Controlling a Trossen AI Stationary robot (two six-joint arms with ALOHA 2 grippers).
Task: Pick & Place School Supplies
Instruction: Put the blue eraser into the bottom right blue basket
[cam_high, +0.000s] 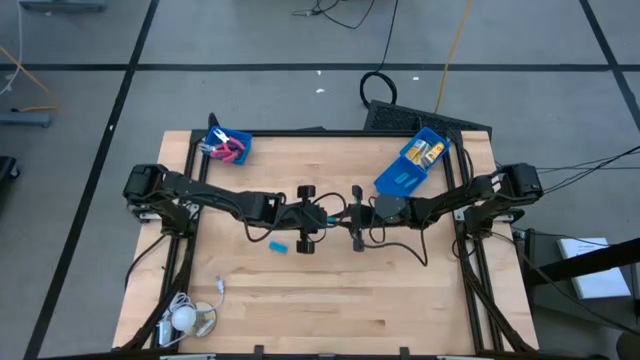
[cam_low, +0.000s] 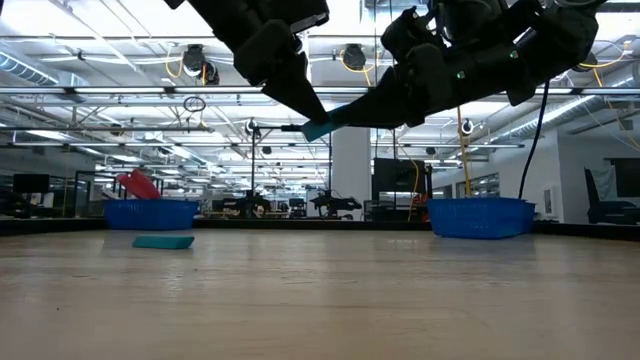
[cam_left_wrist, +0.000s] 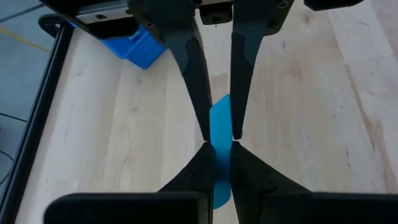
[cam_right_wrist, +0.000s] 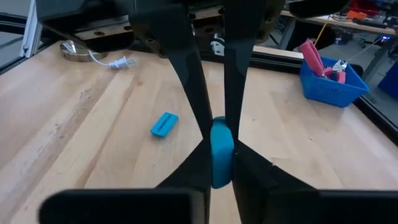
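Observation:
Both grippers meet above the table's middle, tip to tip, my left gripper (cam_high: 318, 214) and my right gripper (cam_high: 352, 216), each shut on one light-blue oblong piece (cam_low: 318, 128) held well above the wood. A second light-blue piece (cam_high: 277, 245) lies flat on the table, near-left of them. The far-left blue bin (cam_high: 228, 147) holds red/pink-handled scissor-like tools. The far-right blue bin (cam_high: 410, 165) holds yellow-orange packets and light-blue pieces. My left gripper pinches one end (cam_left_wrist: 219, 163) of the light-blue piece between its two fingers, coming slanted down from the table's left, fingers along the piece. The piece is lifted clear. My right gripper pinches the opposite end (cam_right_wrist: 222, 155) between its two fingers, level from the table's right, fingers along the piece.
A white round object with a cord (cam_high: 185, 320) sits at the near-left corner. Black frame rails (cam_high: 470, 250) run along the table's left and right sides. Bare wood (cam_high: 350, 300) spreads near of the grippers.

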